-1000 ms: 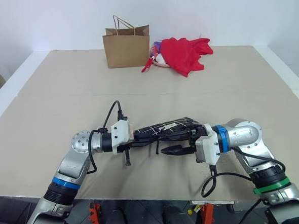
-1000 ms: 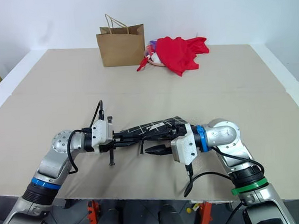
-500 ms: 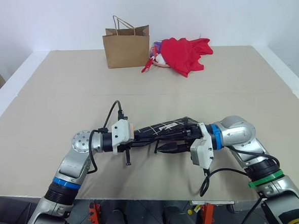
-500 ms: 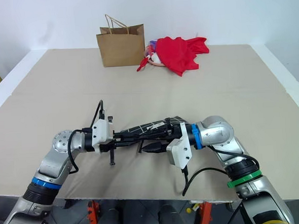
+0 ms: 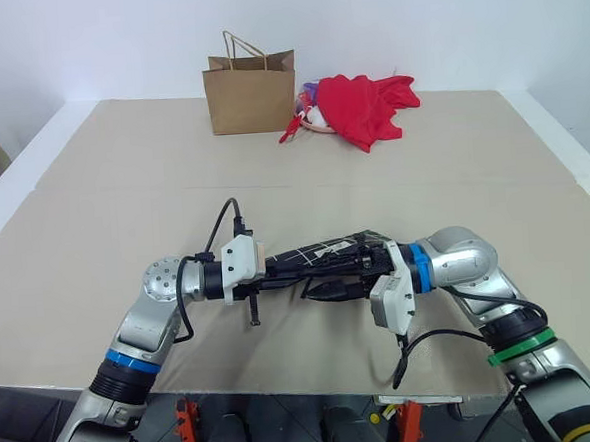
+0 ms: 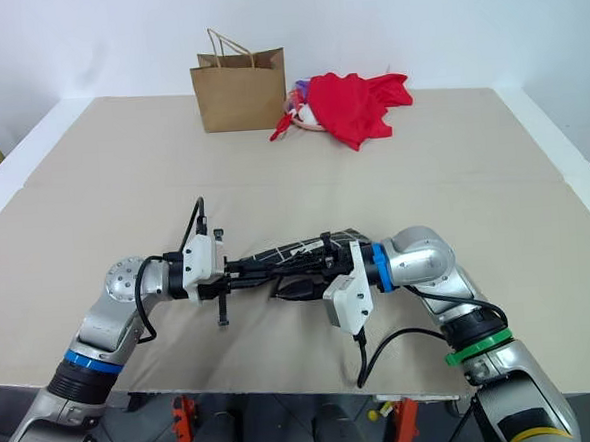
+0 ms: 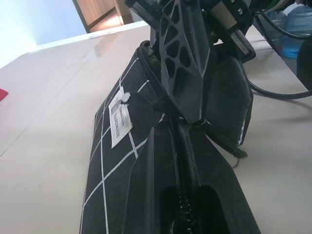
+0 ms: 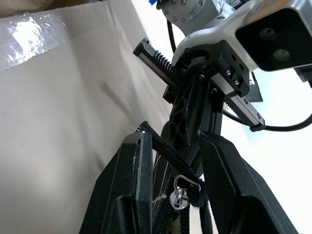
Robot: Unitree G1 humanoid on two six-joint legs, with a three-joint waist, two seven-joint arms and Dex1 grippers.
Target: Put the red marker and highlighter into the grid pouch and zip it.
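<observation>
The grid pouch [image 5: 334, 250], black with white lines and a small white label [image 7: 118, 122], hangs level above the table. My left gripper [image 5: 278, 274] is shut on its left end, clamping the zipper edge [image 7: 181, 146]. My right gripper [image 5: 324, 290] comes in from the right, pointing left. Its fingers stand apart on either side of the pouch's zipper edge. The metal zipper pull [image 8: 179, 192] hangs between them, untouched as far as I can see. The red marker and the highlighter are out of view.
A brown paper bag [image 5: 250, 93] stands at the table's far side, with a heap of red cloth [image 5: 366, 104] beside it on the right. The beige table [image 5: 105, 223] spreads wide around the pouch. A black cable [image 5: 423, 345] loops under my right wrist.
My right gripper has moved left from just beside the pouch onto its zipper edge and rolled its wrist. The left gripper and the pouch have stayed put.
</observation>
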